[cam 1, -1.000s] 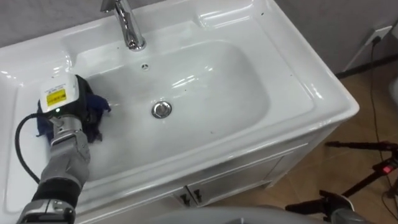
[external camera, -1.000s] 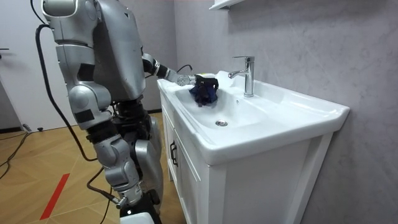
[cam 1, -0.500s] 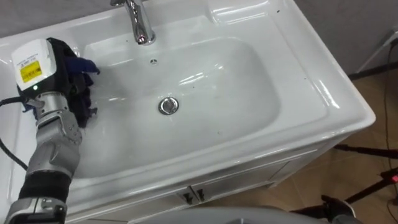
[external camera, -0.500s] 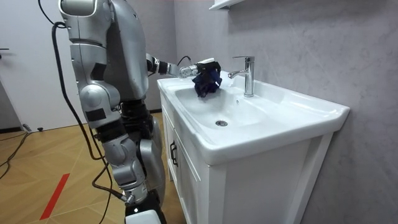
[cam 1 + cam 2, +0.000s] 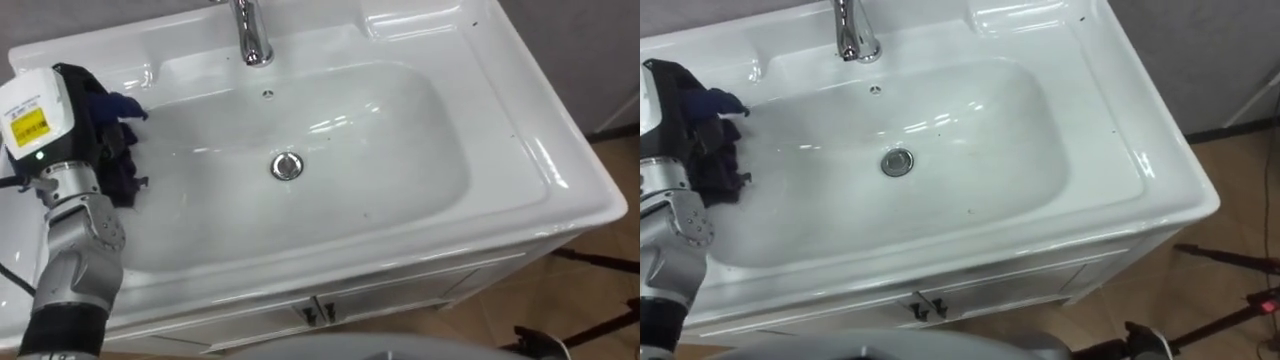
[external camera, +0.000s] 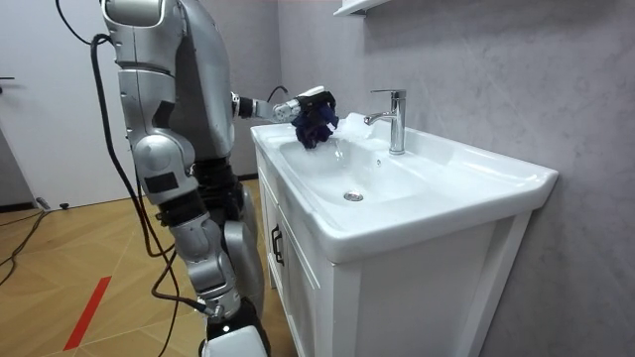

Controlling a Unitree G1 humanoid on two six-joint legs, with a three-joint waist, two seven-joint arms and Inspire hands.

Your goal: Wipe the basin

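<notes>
The white basin (image 5: 380,130) lies below me, with a round metal drain (image 5: 287,166) in its middle and a chrome faucet (image 5: 252,35) at the back rim. My left hand (image 5: 72,100) is at the bowl's left side, shut on a crumpled dark blue cloth (image 5: 116,150). In the room view the left hand (image 6: 301,100) is held above the rim's far left end, and the cloth (image 6: 317,126) hangs from it over the basin (image 6: 417,198), well away from the faucet (image 6: 396,119).
A white cabinet (image 5: 330,305) with two small door handles stands under the basin. Dark tripod legs (image 5: 590,260) lie on the wood floor at the right. A grey wall (image 6: 476,69) runs behind the faucet, with a shelf (image 6: 357,6) high up.
My left hand has lifted the cloth from the bowl's left slope up above the rim. The robot has straightened, and the eye view has shifted.
</notes>
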